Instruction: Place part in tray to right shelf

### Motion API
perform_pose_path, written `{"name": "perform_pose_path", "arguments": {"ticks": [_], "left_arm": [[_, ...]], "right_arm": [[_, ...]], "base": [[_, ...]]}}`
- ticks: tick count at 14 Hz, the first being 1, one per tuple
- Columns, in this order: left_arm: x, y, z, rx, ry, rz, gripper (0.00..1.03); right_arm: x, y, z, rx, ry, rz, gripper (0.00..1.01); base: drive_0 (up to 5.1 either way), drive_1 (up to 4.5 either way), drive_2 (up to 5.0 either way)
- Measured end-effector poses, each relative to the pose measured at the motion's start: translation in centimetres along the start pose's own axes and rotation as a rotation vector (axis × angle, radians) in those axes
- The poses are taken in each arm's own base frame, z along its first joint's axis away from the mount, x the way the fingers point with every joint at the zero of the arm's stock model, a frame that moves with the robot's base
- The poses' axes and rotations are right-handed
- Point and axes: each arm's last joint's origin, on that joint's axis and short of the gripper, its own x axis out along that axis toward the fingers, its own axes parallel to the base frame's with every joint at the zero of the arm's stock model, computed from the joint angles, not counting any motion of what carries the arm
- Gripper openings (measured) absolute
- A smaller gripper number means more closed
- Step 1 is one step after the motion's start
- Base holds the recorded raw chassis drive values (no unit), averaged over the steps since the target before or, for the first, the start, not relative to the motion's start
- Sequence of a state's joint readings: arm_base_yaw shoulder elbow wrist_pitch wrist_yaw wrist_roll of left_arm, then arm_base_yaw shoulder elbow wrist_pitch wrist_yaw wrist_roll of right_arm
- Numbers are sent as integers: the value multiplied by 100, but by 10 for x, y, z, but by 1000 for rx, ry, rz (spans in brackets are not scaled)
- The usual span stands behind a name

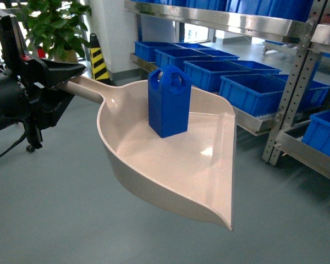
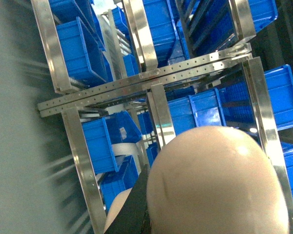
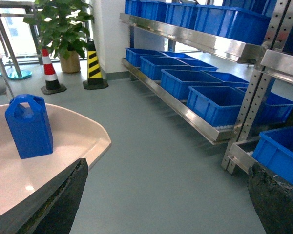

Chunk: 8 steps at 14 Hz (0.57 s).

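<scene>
1. You face grey floor (image 1: pixel 71 220), with the shelf (image 1: pixel 253 118) of blue crates (image 1: pixel 253 91) right of your left pincer (image 1: pixel 55 74).
2. That pincer pinches the tray (image 1: pixel 170 165) handle.
3. The part (image 1: pixel 169 102) stands upright in the tray, beyond the pincer.
4. Right pincer (image 3: pixel 166 195): spread.

no readable text, no labels, no brands, no numbers in any view

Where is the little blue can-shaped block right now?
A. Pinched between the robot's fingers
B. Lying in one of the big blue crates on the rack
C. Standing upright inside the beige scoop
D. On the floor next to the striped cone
C: the block stands upright on the bare inner surface of the beige scoop, which the left gripper holds by its handle above the floor, short of the rack.
</scene>
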<state>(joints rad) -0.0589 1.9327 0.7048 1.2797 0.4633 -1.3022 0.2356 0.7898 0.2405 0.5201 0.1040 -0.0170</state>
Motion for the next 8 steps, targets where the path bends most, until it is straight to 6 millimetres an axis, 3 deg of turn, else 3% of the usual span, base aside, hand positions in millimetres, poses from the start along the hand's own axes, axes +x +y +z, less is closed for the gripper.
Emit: {"name": "perform_pose_path", "arguments": {"ticks": [8], "left_arm": [[-1,0,2,1,-8,2,16]], "right_arm": [[0,0,0,0,0,0,98]], "base": [[-159,-159,-159]]}}
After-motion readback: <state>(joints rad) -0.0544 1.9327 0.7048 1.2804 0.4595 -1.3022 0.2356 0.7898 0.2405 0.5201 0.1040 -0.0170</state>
